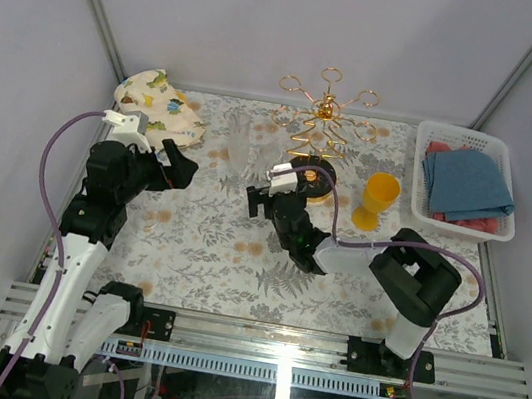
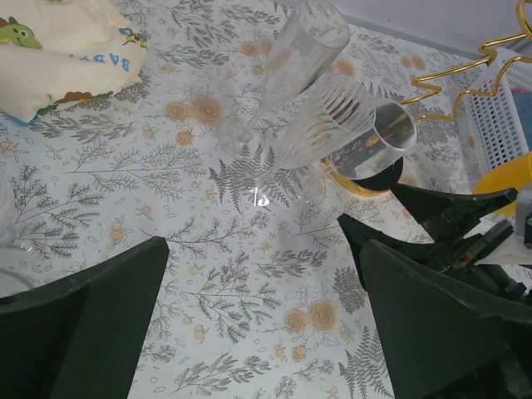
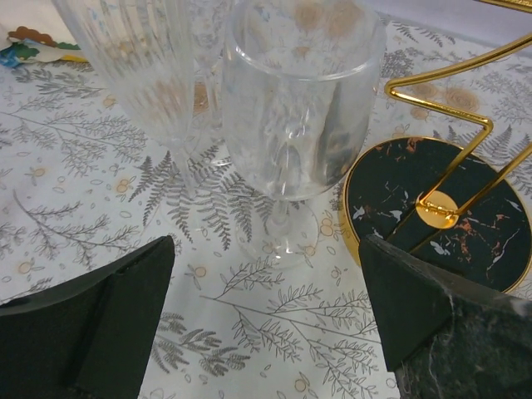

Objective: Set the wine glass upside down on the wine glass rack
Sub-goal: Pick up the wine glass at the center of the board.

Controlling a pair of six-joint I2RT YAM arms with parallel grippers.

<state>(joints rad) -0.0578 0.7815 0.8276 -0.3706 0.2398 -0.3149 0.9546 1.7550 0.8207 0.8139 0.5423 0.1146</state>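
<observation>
Top external view: I have both arms reaching out over a surface (image 1: 184, 268) covered in a grey leaf-and-flower print. My left pincer (image 1: 181, 161) is over the left middle of the surface, its jaws spread wide with nothing between them. My right pincer (image 1: 272, 192) is near the centre, also wide open and empty. It sits just in front of the wine glass rack (image 1: 324, 118), a gold wire stand with a central pole, ring-ended arms and a round black gold-rimmed base, which stands toward the far edge.

To the right of the rack a yellow plastic goblet (image 1: 379, 199) stands upright. Further right is a white lattice basket (image 1: 463, 136) holding folded blue cloths (image 1: 466, 181). At the far left corner lies a crumpled cream cloth (image 1: 160, 102) printed with cartoon dinosaurs.

From the right wrist view, the wine glass (image 3: 299, 108), clear, smooth-walled and stemmed, stands upright on its foot straight ahead of the open fingers, and neither finger touches it. It is on the surface just left of the rack's base, with a narrow strip of cloth showing between them. It is not on the rack. Just to its left stands a ribbed glass (image 3: 141, 66), also clear and stemmed.

From the left wrist view, I can see a third clear piece, a tall narrow flute (image 2: 299, 50), standing with the other two in one tight cluster. The right pincer's dark fingers are close beside them.
</observation>
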